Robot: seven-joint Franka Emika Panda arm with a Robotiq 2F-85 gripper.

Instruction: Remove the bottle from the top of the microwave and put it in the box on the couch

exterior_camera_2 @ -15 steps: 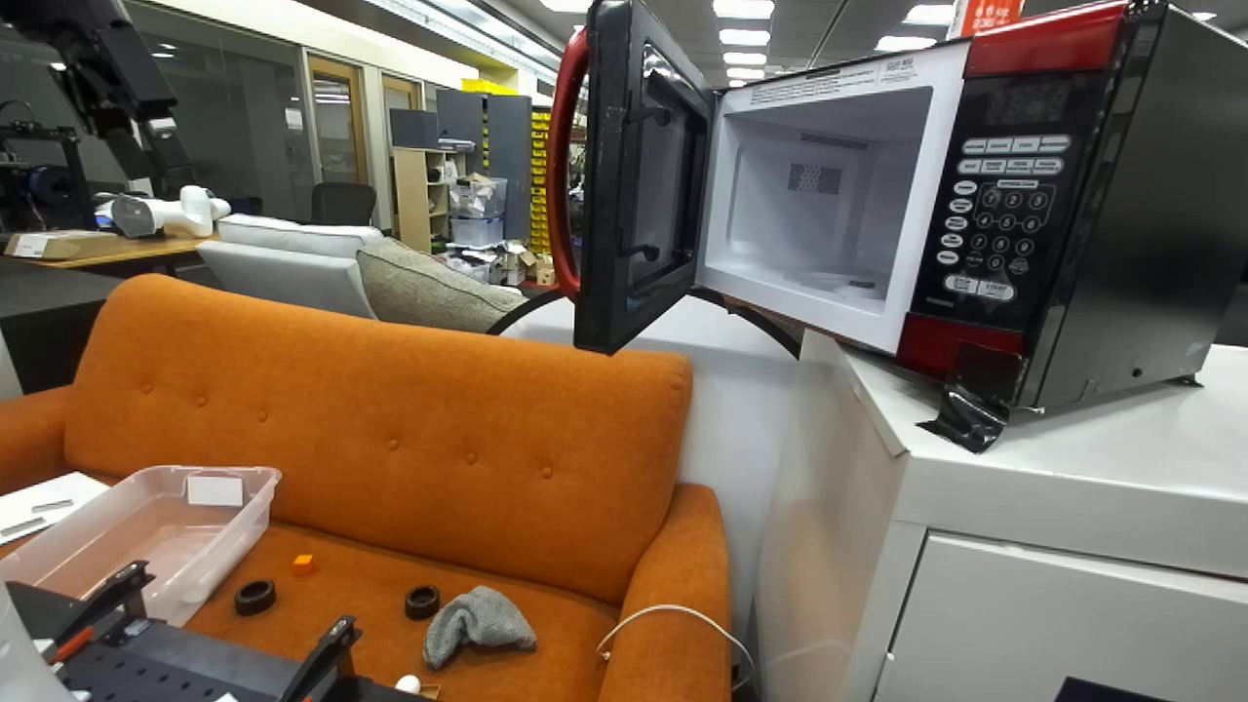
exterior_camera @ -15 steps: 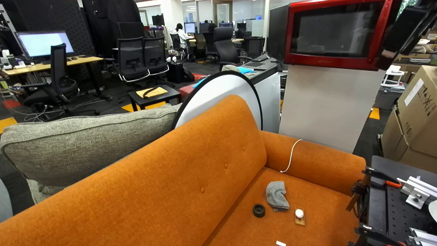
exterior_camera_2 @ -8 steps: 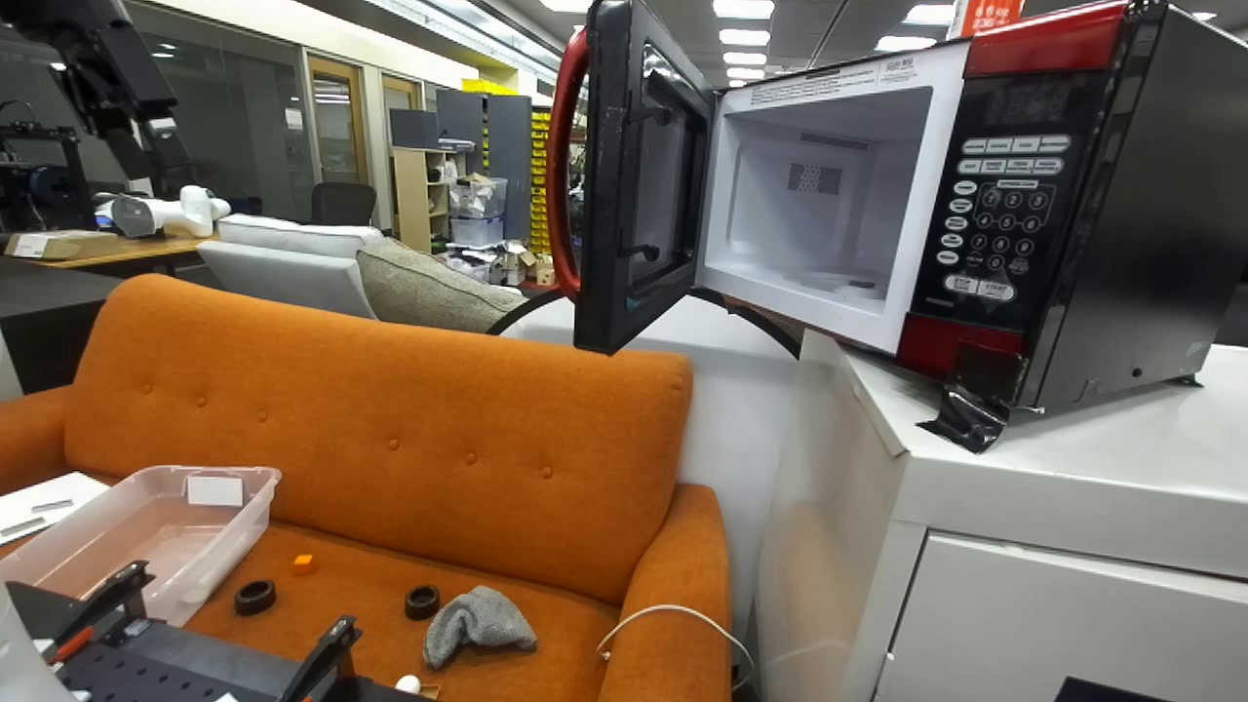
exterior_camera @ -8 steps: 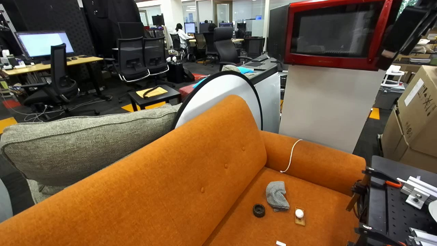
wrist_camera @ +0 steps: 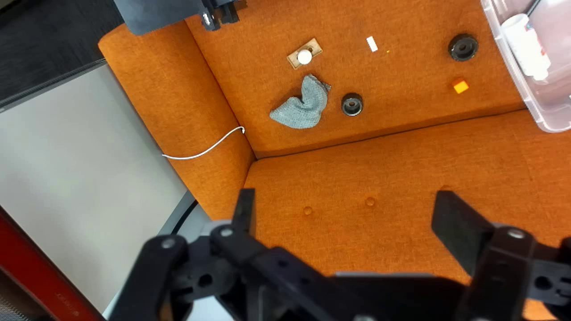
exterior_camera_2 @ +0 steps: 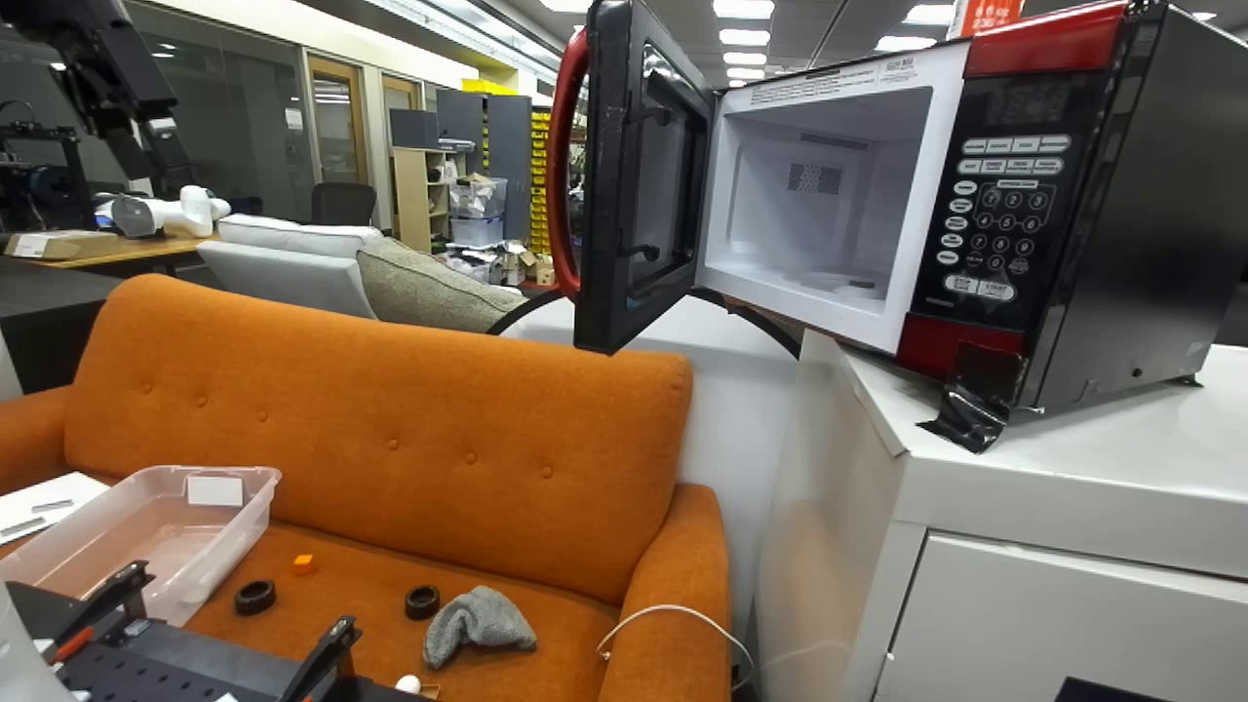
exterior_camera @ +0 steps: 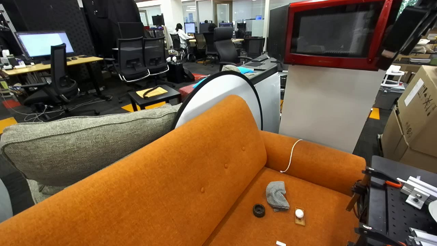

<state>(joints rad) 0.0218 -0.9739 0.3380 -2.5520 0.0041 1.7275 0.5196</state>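
Note:
My gripper [wrist_camera: 344, 194] is open and empty in the wrist view, above the orange couch [wrist_camera: 357, 240]. It also hangs at the upper left of an exterior view [exterior_camera_2: 146, 156]. A clear plastic box [wrist_camera: 513, 73] sits on the couch seat and shows in an exterior view [exterior_camera_2: 255, 502]. A white bottle [wrist_camera: 526, 47] with a small coloured label lies inside the box, along its wall, apart from the gripper. The red-framed microwave [exterior_camera: 336, 61] stands on a white pedestal; its door [exterior_camera_2: 643, 195] is swung open in an exterior view [exterior_camera_2: 1024, 234]. Its top is mostly out of view.
A grey cloth [wrist_camera: 305, 104], black rings [wrist_camera: 352, 104], an orange cube [wrist_camera: 460, 85], a white ball on a wooden piece [wrist_camera: 304, 56] and a white cord [wrist_camera: 205, 151] lie on the couch. A black perforated table [exterior_camera: 403, 205] with clamps stands at the couch's front.

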